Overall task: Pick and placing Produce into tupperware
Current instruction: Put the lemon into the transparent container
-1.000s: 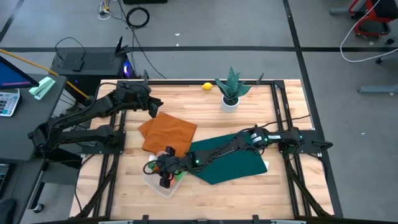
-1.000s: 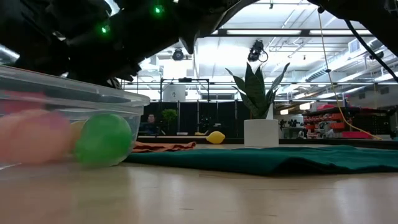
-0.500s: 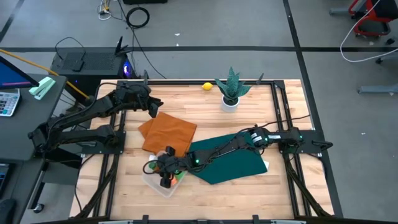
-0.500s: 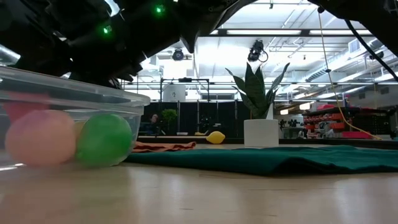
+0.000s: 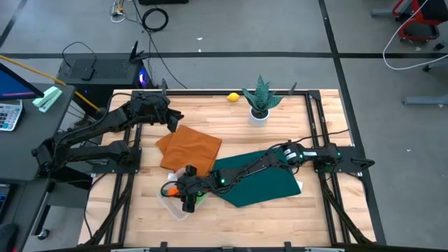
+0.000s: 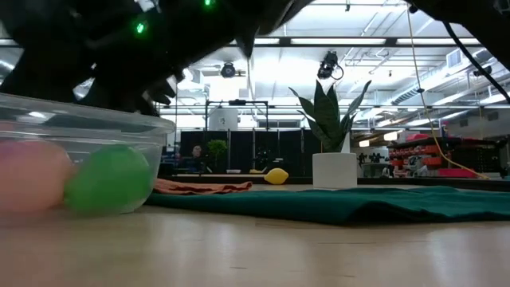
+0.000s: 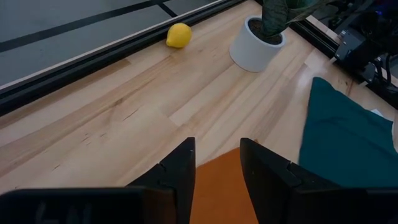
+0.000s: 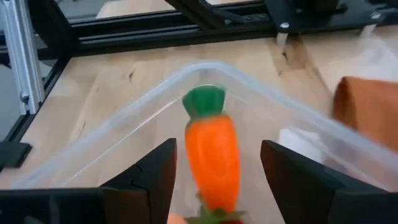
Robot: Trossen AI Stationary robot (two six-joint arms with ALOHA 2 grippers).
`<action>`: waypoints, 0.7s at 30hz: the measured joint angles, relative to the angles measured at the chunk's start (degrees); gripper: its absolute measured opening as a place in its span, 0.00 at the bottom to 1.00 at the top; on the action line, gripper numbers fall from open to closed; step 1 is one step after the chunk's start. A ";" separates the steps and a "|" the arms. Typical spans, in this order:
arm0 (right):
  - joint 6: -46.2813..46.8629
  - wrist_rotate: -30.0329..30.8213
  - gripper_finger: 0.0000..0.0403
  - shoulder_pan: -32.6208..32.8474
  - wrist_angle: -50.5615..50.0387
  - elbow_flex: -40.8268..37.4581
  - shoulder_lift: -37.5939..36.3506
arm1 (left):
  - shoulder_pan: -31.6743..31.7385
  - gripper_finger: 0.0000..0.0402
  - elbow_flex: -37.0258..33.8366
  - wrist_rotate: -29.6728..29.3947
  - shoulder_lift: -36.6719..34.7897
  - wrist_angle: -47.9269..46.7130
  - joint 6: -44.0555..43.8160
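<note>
tub: desk's front-left, we see carrot, green ball, pink ball inside | right gripper: over tub, fingers apart, empty | lemon: rear desk edge, near plant | left gripper: above orange cloth, fingers slightly parted, empty

carrot orange, green top | lemon yellow | cloths orange, green

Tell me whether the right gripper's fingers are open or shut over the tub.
Open. In the right wrist view the right gripper has its two fingers spread wide apart, and the orange carrot lies loose between them inside the clear tub.
</note>
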 joint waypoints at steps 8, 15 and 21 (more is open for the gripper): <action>-6.25 0.61 0.50 -0.04 -4.68 0.09 -8.43 | -0.01 0.32 -0.02 -0.01 0.02 0.00 0.00; -9.02 2.06 0.48 -0.04 -20.17 0.07 -18.28 | -0.02 0.35 -0.02 -0.02 0.02 -0.05 -0.02; -8.57 7.45 0.45 -0.04 -38.10 0.07 -27.07 | -0.02 0.34 -0.02 -0.02 0.02 -0.01 0.02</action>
